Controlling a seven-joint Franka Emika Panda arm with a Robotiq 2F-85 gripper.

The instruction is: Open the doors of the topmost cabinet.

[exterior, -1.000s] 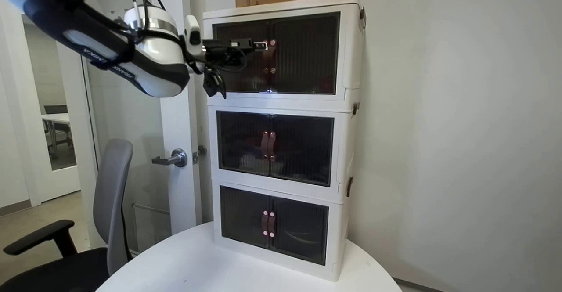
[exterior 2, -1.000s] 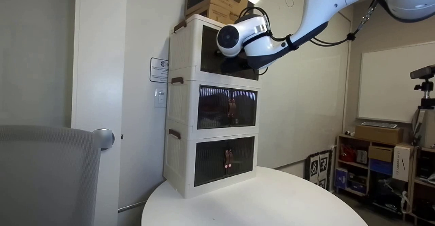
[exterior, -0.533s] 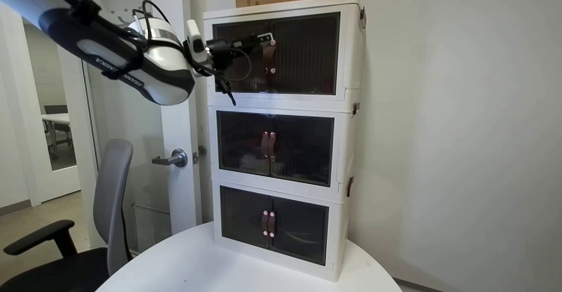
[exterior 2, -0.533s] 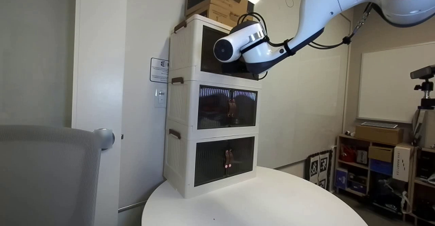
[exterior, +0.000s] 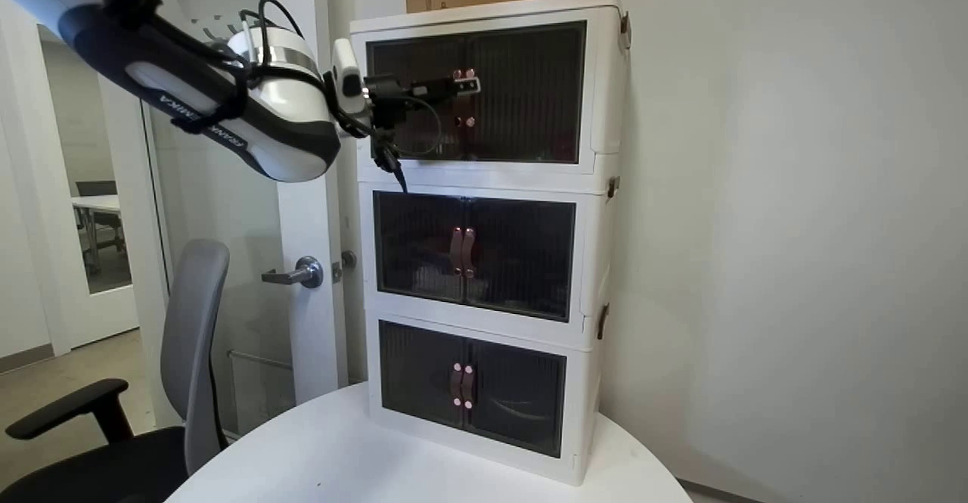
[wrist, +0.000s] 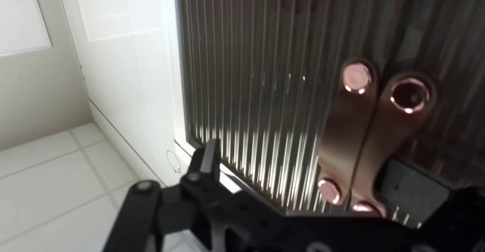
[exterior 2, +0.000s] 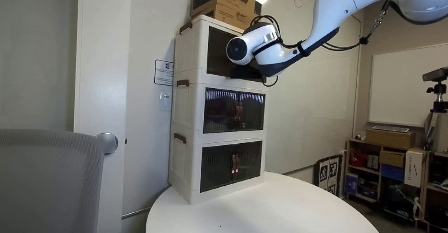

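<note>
The topmost cabinet [exterior: 603, 94] has a white frame and also shows in an exterior view [exterior 2: 187, 49]. Its dark ribbed doors [exterior: 527, 102] look shut. Two coppery handles [wrist: 346, 130] hang side by side at the seam with pinkish rivets; they also show in an exterior view [exterior: 464, 102]. My gripper [exterior: 467, 85] is at the handles' upper part. In the wrist view the gripper [wrist: 318, 168] is open. One of its fingers [wrist: 208, 157] stands well left of the handles. A dark grey surface right of them seems to be the other finger; contact is unclear. The arm hides the handles in an exterior view.
Two like white-framed units, a middle one [exterior: 593, 261] and a bottom one [exterior: 581, 397], stand under it on a round white table [exterior: 340, 450]. Cardboard boxes [exterior 2: 224, 1] sit on top. A grey chair [exterior: 193, 336] and a door lever [exterior: 299, 273] are nearby.
My gripper has moved closer to the handles. It tipped upward half a second ago and has come down a little since. The doors have not moved.
</note>
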